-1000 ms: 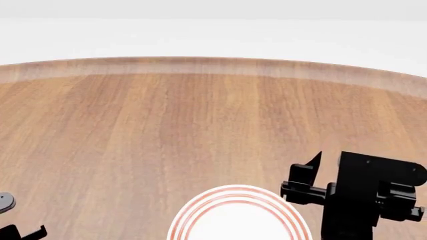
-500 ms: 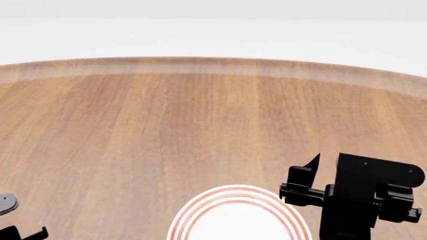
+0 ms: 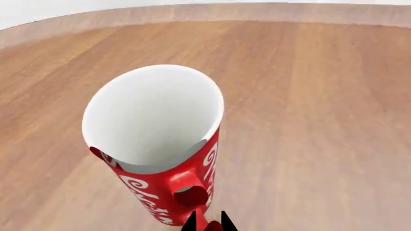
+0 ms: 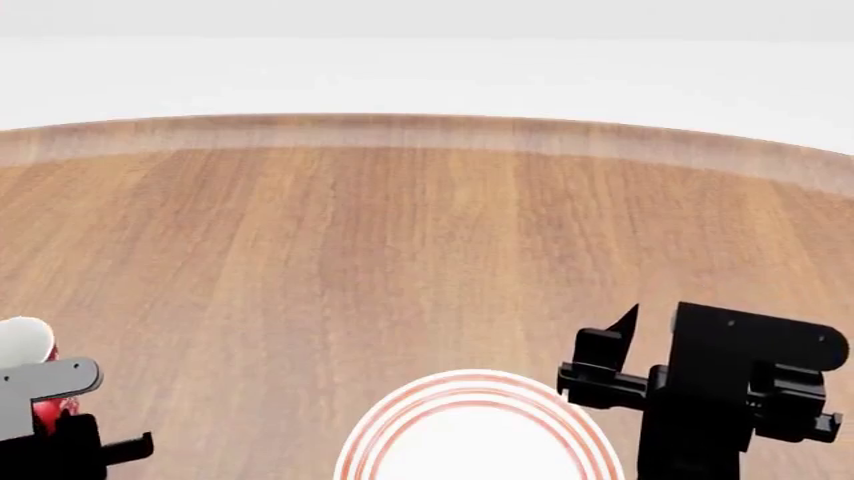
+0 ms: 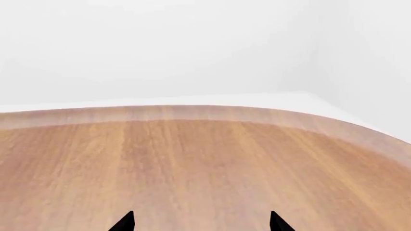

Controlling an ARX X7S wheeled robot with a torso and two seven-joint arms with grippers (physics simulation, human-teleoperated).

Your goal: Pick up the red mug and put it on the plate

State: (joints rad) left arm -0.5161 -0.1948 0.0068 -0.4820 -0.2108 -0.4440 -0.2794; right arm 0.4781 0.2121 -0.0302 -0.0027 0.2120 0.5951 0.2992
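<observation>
The red mug [image 3: 160, 144], tall, with a white pattern and a white inside, fills the left wrist view. My left gripper [image 3: 208, 223] is shut on its red handle, which sits between the two black fingertips. In the head view the mug [image 4: 24, 345] shows at the far left edge, partly hidden by my left arm. I cannot tell whether its base touches the table. The plate [image 4: 387, 425], white with red rings, lies at the near middle, cut by the frame's lower edge. My right gripper [image 4: 607, 360] is open and empty just right of the plate; its fingertips stand wide apart in the right wrist view [image 5: 200, 224].
The wooden table [image 4: 400, 230] stretches away to a curved far edge [image 4: 427, 125] with a white background behind it. No other objects show on it.
My left arm has come in from the left edge of the head view, moving right and up, and the red mug now shows with it. The right arm has barely moved.
</observation>
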